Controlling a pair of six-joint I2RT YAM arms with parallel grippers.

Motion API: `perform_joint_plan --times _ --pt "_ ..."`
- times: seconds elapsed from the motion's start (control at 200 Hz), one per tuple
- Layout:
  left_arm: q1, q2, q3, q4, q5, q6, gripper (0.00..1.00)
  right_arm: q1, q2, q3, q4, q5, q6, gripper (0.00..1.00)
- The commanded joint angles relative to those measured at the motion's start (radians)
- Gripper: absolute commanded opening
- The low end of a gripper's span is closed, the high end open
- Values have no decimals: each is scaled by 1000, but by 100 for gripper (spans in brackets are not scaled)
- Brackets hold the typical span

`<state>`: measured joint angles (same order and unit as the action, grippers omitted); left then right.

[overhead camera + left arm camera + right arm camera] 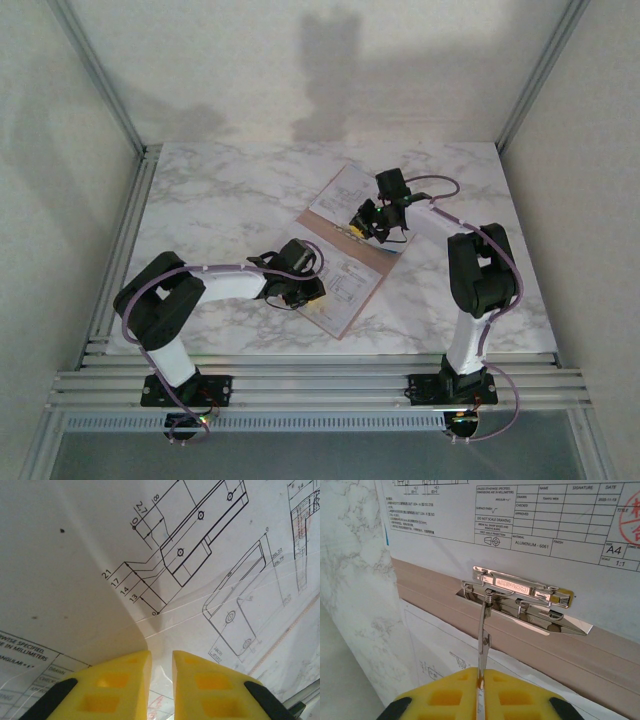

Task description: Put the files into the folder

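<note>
You are working the clip stage: the flat pinkish-brown card folder (pixel 330 233) is lying open on the grey-veined marble table (pixel 220 190), with white paper sheets printed with line drawings (pixel 545 510) resting on either side of its bare middle band. Your right gripper (pixel 481 677) is pressed together on the thin wire lever (pixel 482 630) of the shiny chrome spring clip (pixel 530 587) fixed to that band, and the lever is standing up. You should be pulling along the lever's arc, not straight up, so the wire is not slipping from the pads. Your left gripper (pixel 161 660) is sitting low over a curling sheet, fingers nearly together; I cannot tell whether paper is caught between them. In my judgement the sheet edge is needing to slide squarely under the clip's plate before you are lowering the lever, or it is risking a crease.
</note>
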<state>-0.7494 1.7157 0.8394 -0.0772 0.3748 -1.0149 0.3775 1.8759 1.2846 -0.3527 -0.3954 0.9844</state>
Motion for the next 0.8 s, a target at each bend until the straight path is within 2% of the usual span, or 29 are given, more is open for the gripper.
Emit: perform_joint_plan --times 0.0,0.195,0.315,0.591,0.796 --pt "-6 -7 -25 -37 -30 -7 19 -4 -3 -17 12 -19 14 13" --pt "-7 -7 -23 -42 -34 -8 18 -4 -2 -21 8 -17 12 8" --pt "-7 -11 -22 -52 -43 -11 18 -4 -2 -28 0 -10 10 0" --pt "-2 -24 -32 -107 -78 -26 17 -13 -30 -98 32 52 -35 0" --pt "17 -46 -66 -134 -99 -34 17 -46 -48 -224 125 66 -33 0"
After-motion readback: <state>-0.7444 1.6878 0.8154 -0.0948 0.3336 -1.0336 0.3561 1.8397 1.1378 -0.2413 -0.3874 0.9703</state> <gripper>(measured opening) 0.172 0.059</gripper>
